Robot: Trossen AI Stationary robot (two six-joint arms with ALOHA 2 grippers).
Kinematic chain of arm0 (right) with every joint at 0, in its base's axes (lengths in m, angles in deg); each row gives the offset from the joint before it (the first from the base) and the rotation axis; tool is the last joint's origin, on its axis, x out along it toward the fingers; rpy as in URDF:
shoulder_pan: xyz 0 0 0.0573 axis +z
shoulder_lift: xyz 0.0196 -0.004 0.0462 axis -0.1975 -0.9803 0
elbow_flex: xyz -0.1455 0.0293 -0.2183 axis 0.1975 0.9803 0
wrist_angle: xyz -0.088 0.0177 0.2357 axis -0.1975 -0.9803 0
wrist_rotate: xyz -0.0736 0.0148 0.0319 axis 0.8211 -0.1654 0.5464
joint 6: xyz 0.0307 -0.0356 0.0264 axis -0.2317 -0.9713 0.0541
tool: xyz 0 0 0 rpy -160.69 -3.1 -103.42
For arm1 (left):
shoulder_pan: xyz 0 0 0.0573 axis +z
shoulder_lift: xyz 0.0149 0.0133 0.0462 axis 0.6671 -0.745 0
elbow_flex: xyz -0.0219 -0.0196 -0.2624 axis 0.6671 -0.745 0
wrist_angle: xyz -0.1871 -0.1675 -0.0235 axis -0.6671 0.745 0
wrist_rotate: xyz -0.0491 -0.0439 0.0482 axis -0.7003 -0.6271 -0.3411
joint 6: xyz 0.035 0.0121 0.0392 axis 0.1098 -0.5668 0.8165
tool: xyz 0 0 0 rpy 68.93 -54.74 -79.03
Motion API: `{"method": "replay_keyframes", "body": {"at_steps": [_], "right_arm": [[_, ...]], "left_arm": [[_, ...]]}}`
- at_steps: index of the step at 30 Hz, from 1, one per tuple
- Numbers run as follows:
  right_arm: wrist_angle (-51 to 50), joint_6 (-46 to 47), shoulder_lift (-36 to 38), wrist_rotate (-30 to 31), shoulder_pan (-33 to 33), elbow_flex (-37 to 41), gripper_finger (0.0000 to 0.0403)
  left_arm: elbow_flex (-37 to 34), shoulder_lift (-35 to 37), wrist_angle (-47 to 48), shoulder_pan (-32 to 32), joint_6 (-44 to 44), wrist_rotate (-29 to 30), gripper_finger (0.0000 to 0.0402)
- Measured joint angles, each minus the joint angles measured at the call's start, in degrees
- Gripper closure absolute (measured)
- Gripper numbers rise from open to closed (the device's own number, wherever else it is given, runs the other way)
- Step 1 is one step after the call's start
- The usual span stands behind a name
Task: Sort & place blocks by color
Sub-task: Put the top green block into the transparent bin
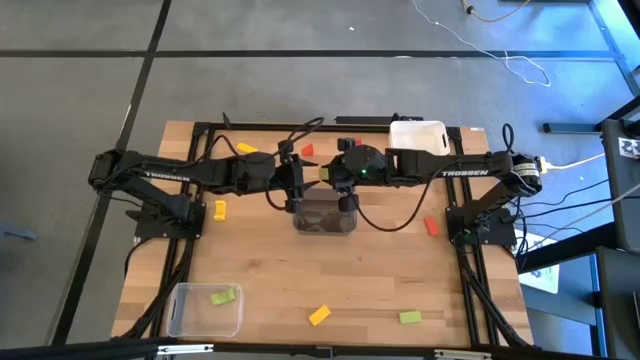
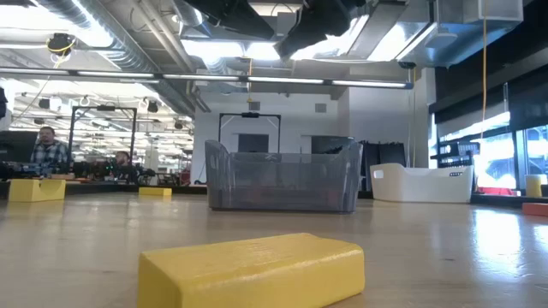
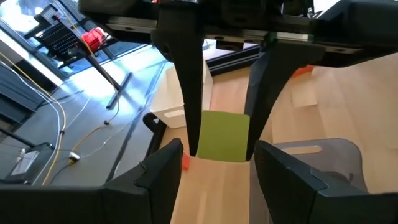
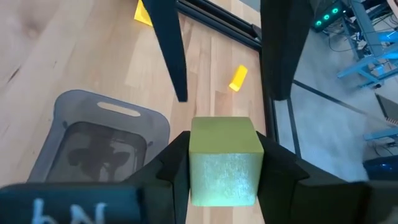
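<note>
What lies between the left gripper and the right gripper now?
A light green block lies there, clamped by the right gripper; the open left gripper faces it. Both wrist views show this.

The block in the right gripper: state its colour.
Light green block, clamped in the right gripper; the right wrist view shows it best.

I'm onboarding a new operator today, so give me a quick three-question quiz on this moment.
1. True or false: the right gripper is shut on the green block.
2. The bin nearest the two grippers in the high view is: A) white B) grey C) clear
3. Fill in: the left gripper has its fingers ____ on either side of the green block.

Key: 1 true; 2 B; 3 open.
</note>
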State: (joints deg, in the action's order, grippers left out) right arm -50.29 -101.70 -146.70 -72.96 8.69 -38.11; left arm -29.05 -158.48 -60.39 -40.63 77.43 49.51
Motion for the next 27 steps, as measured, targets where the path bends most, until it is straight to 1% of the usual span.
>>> {"method": "replay_keyframes", "body": {"at_steps": [12,25,27], "right_arm": [[0.9,0.0,0.0,0.0,0.0,0.0,0.0274],[2.6,0.0,0.0,-0.1,0.0,0.0,0.0274],[2.9,0.0,0.0,-1.1,0.0,0.0,0.0274]], "left_arm": [[0.0,0.0,0.0,0.0,0.0,-1.2,0.0208],[0.0,0.0,0.0,0.0,0.0,-1.2,0.0209],[0.0,0.0,0.0,0.0,0.0,-1.3,0.0209]]}}
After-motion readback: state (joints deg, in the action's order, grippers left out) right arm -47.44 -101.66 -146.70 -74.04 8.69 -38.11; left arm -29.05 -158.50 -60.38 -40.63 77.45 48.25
